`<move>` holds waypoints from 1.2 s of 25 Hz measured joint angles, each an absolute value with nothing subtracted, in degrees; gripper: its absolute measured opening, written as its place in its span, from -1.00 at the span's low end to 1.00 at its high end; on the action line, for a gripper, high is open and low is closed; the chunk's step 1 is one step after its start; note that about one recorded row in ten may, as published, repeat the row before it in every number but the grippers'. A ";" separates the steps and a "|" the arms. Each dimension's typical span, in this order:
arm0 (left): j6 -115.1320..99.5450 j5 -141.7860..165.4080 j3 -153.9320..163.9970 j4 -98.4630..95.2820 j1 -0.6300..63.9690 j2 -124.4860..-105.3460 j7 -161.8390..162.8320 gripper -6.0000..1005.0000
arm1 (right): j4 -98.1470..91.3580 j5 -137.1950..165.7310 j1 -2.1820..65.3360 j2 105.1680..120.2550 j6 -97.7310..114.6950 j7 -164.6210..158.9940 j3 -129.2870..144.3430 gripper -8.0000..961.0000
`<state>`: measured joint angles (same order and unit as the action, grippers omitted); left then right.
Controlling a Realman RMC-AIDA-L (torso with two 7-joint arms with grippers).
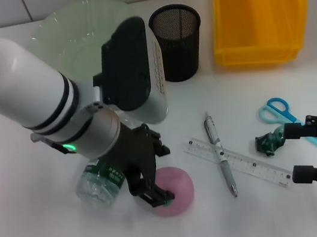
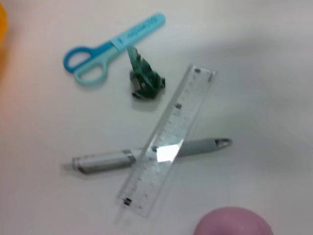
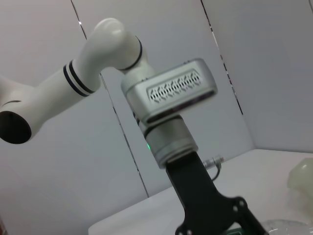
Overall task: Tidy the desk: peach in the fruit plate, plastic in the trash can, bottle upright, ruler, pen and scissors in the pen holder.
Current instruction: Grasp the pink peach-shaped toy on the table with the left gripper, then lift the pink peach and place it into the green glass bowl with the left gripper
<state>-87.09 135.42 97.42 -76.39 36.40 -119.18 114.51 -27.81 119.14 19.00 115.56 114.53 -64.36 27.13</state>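
The left pincer (image 1: 157,196) stands low over the round pink peach (image 1: 173,190) near the front of the white desk (image 1: 13,197), its dark fingers at the fruit's left edge; they are open and have not closed on it. In the inspector's judgement the step in hand is seizing the peach for transfer to the pale green translucent fruit plate (image 1: 65,31) at the rear. Done well, the fingers should straddle the widest part of the fruit, close gently, and lift straight up, clear of the clear plastic bottle (image 1: 99,183) lying on its side just beside it. The right pincer (image 1: 300,149) rests near the desk's right edge with its fingers apart, holding nothing, close to the crumpled green plastic scrap (image 1: 270,141) and the blue-handled scissors (image 1: 282,113). The left wrist and head views both show the transparent ruler (image 2: 166,142) lying across the grey pen (image 2: 98,160). The head view alone shows the black mesh pen holder (image 1: 176,41); the yellow bin's edge also shows in the left wrist view. The right wrist view shows the left arm.
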 joint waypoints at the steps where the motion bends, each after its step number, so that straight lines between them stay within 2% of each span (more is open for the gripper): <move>1: -86.57 135.43 97.88 -75.37 36.56 -119.18 114.51 0.51 | -27.82 119.15 19.13 115.57 114.52 -64.45 27.13 0.71; 6: -85.06 135.46 99.46 -72.13 36.90 -119.18 114.35 0.49 | -27.86 119.18 19.48 115.58 114.51 -65.03 27.14 0.71; 17: -83.61 135.52 99.69 -70.78 36.57 -119.18 113.92 -0.37 | -27.86 119.02 19.56 115.58 114.51 -65.04 27.07 0.71; 24: -84.44 132.78 98.23 -73.14 36.08 -119.10 114.21 -0.48 | -27.86 119.05 19.15 115.58 114.48 -65.04 27.07 0.71; 30: -89.16 122.73 80.67 -75.36 38.24 -118.73 110.82 -0.59 | -27.86 119.06 18.94 115.57 114.96 -65.03 27.07 0.71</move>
<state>-89.16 122.73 80.67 -75.36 38.24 -118.73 110.82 -27.86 119.06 18.94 115.57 114.96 -65.03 27.07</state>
